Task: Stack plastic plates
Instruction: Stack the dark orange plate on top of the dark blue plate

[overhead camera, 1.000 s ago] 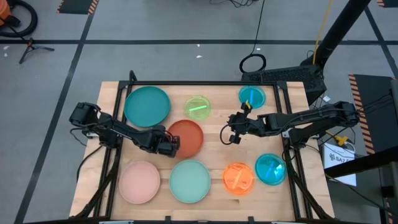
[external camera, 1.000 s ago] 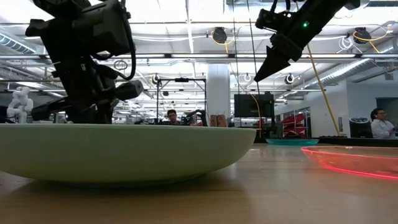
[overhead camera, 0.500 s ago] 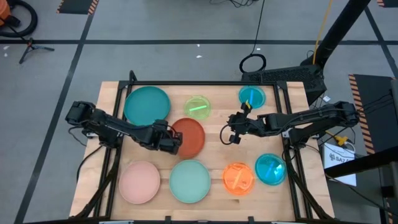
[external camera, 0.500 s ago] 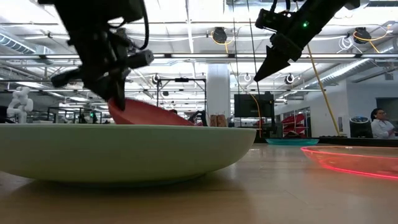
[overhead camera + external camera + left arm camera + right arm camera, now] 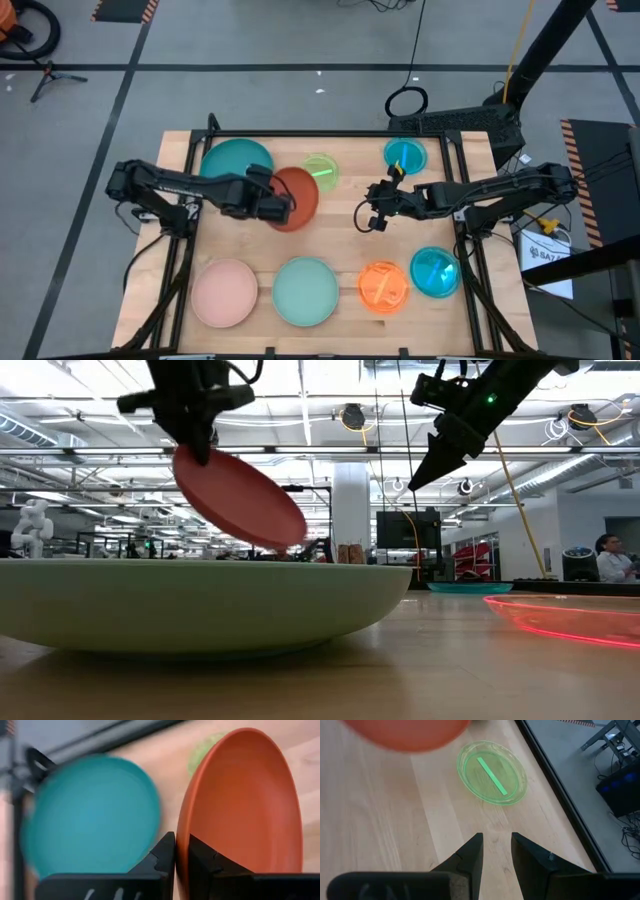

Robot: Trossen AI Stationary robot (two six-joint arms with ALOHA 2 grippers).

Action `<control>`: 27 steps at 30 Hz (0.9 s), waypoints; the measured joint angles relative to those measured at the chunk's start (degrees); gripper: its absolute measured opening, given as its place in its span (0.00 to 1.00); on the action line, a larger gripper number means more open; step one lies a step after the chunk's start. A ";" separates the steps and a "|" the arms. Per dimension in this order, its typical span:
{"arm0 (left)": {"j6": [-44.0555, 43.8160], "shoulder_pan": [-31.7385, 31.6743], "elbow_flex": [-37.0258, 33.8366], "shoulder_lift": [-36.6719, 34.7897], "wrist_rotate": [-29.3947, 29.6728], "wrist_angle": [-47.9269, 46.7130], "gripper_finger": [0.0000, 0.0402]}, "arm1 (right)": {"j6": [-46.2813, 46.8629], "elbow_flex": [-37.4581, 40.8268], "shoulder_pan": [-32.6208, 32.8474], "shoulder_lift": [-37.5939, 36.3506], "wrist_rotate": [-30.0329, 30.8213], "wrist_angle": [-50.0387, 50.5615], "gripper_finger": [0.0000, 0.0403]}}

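The left hand (image 5: 272, 208) is clamped narrowly on the rim of the round red-orange plastic plate (image 5: 296, 197) and carries it clear of the wooden counter (image 5: 345, 215), tilted steeply. In the low view the plate (image 5: 238, 497) hangs slanting from the hand (image 5: 197, 445), its held edge uppermost. From above, the round teal plastic plate (image 5: 231, 166) lies just beside the carried plate, toward the counter's far left corner and partly hidden under the left arm; it looks the likely place to set the load down, so the coming move turns on that short sideways gap and on levelling the plate before release.

The left wrist view shows what the others cannot: one finger (image 5: 160, 857) lies against the plate's outside and the other inside the rim, with the teal plate (image 5: 92, 812) flat on the counter alongside and a sliver of the small translucent lime plastic plate (image 5: 202, 751) beyond.

The right hand (image 5: 368, 222) hovers over bare counter near the middle, jaws parted a little and holding nothing. Its wrist view looks down on the lime plate (image 5: 492, 772) ahead of its fingers. The pink (image 5: 225, 291), mint (image 5: 305, 290), orange (image 5: 383, 285) and two blue plates (image 5: 434, 271) (image 5: 405, 154) lie flat on the counter, all but the far blue one well apart from both hands.
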State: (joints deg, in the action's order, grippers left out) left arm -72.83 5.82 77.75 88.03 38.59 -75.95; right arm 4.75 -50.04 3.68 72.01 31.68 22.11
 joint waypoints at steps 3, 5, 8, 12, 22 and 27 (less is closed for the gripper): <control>3.39 -2.42 2.81 -0.02 0.99 -5.82 0.09 | 0.06 0.00 0.01 0.00 0.00 -0.02 0.23; 5.49 -4.19 3.74 -0.72 2.07 -9.07 0.09 | 0.09 0.00 0.00 0.00 -0.02 -0.04 0.23; 8.93 -7.24 3.52 -2.94 3.08 -9.85 0.09 | 0.09 0.00 0.01 0.00 -0.07 -0.16 0.23; 13.65 -11.80 2.05 -6.64 3.49 -9.93 0.09 | 0.11 0.00 0.01 0.00 -0.15 -0.48 0.23; 21.77 -22.75 -4.46 -13.53 2.54 -9.35 0.09 | 0.11 0.00 0.00 0.00 -0.17 -0.63 0.23; 27.08 -27.35 -9.13 -16.24 -1.13 -4.33 0.09 | 0.11 0.00 0.01 0.00 -0.17 -0.68 0.23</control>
State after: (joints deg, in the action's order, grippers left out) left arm -45.75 -21.53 68.62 71.79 37.46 -80.28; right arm 4.86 -50.04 3.69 72.01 31.51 21.43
